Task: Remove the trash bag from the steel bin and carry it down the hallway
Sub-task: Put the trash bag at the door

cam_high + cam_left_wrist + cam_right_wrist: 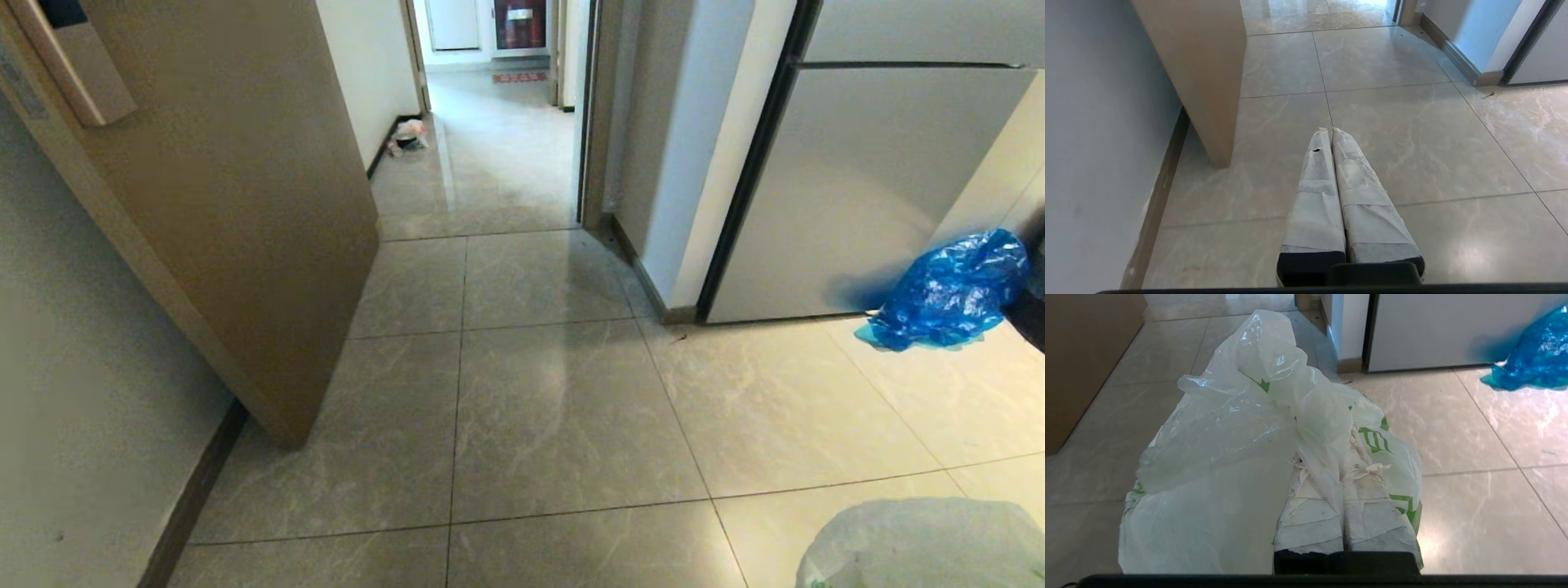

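Observation:
The trash bag (pixel 1237 428), thin translucent white plastic with green print, hangs bunched over my right gripper (pixel 1337 457), which is shut on a pinched fold of it. The same trash bag (pixel 922 543) shows at the bottom right corner of the head view. My left gripper (pixel 1329 130) is shut with nothing in it, its taped fingers pressed together above the tiled floor. The hallway (pixel 498 147) opens straight ahead through the doorway, with grey marbled tiles and white walls. The steel bin is out of view.
An open tan door (pixel 237 188) juts in from the left, its edge near the doorway. A white cabinet or fridge front (pixel 857 180) stands at the right, with a crumpled blue plastic bag (pixel 947 294) at its foot. A small bundle (pixel 406 137) lies by the hallway's left wall.

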Controlling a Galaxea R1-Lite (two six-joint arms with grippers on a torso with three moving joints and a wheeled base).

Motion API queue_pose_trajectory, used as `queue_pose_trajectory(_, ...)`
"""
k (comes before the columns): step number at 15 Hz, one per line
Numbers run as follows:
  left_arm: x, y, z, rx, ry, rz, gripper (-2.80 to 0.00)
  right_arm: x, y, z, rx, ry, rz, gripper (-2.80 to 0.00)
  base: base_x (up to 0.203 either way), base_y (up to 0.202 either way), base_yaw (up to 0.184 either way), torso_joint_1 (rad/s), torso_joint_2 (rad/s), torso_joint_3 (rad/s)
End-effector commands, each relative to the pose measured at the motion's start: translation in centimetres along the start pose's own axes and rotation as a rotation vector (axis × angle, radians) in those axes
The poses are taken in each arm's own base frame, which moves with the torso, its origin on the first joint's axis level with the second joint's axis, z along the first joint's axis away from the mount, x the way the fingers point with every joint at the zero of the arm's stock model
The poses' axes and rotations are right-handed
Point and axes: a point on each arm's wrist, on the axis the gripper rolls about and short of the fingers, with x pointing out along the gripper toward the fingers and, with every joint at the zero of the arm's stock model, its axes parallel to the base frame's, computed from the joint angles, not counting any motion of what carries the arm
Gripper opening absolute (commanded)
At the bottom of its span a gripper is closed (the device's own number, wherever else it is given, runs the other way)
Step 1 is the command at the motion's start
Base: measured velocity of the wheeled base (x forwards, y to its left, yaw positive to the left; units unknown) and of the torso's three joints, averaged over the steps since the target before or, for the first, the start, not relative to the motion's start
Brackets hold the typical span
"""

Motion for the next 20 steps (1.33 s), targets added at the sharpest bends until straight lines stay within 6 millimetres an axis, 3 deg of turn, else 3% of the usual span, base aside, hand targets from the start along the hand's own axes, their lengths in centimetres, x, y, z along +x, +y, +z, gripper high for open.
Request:
queue_pose_trajectory(1, 0.0, 0.0, 0.0, -0.001, -0.001, 0.002, -2.8, 0.01, 0.0, 0.0, 0.0, 0.001, 0.0, -2.8, 0.183, 0.0, -0.002, 0.003, 0.0, 0.001)
queue_pose_trajectory(20, 0.0, 0.0, 0.0, -0.001, -0.001, 0.0, -2.8, 0.01, 0.0, 0.0, 0.0, 0.001, 0.0, -2.8, 0.183, 0.0, -0.002, 0.002, 0.0, 0.003)
